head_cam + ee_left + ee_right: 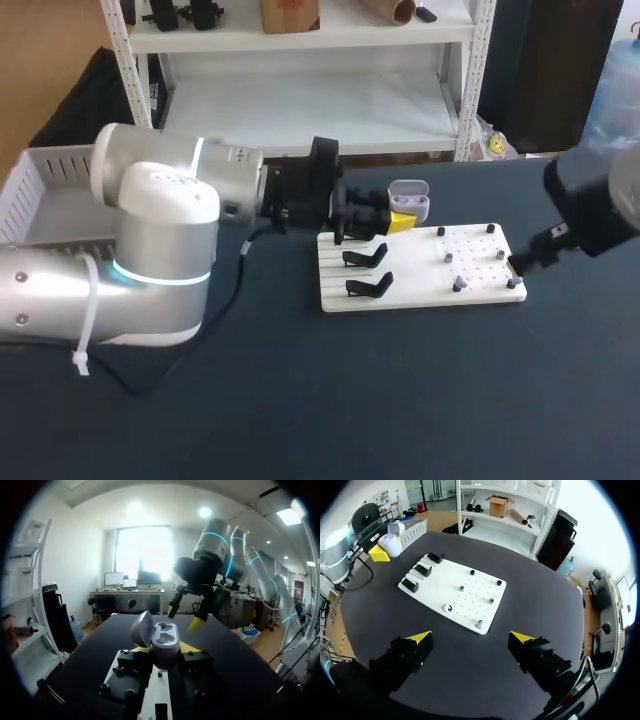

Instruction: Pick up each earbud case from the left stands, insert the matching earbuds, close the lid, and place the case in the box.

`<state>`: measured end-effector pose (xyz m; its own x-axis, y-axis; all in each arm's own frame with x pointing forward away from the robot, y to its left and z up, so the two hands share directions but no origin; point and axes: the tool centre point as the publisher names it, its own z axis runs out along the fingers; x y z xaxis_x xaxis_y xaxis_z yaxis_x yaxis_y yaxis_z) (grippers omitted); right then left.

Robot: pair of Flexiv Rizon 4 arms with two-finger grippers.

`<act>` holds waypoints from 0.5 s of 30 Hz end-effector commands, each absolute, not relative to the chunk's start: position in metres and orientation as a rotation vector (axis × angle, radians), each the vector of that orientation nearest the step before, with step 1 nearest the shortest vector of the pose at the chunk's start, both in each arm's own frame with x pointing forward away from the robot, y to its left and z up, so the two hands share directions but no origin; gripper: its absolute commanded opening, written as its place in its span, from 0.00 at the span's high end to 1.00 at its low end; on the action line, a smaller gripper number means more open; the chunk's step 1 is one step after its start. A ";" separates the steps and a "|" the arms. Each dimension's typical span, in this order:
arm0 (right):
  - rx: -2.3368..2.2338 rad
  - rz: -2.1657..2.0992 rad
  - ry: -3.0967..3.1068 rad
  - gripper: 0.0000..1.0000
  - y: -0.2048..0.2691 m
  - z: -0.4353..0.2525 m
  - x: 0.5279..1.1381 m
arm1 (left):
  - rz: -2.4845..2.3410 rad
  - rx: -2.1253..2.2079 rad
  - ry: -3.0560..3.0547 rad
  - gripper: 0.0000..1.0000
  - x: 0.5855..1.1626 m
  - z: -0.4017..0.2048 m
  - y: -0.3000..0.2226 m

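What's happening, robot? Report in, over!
Left claw shut on earbud case, lid open, held up near white board. Right claw open, empty, beside board. Nothing in the way.

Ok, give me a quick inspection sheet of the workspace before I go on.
Surface: dark table with a white board on it.
Job's things: earbud case lid open, held above the board; three black stands bare; small parts on the pegs; box at far left.
Clutter: nothing seen.
Grippers: left gripper shut on the earbud case; right gripper open and empty, by the board's right edge.
Cables: black cable hangs from the left arm to the table.
Surroundings: nothing seen reaching over the table.
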<state>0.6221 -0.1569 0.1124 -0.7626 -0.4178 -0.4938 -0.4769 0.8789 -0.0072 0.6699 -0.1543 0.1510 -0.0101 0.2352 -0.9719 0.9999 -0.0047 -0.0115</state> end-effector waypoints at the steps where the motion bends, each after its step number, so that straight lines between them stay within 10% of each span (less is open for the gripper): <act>1: -0.578 -0.087 2.547 0.00 -0.160 0.111 0.615 | -1.077 1.344 1.386 1.00 0.669 0.155 -0.156; 15: -0.578 -0.087 2.547 0.00 -0.160 0.111 0.615 | -1.079 1.342 1.374 1.00 0.669 0.156 -0.156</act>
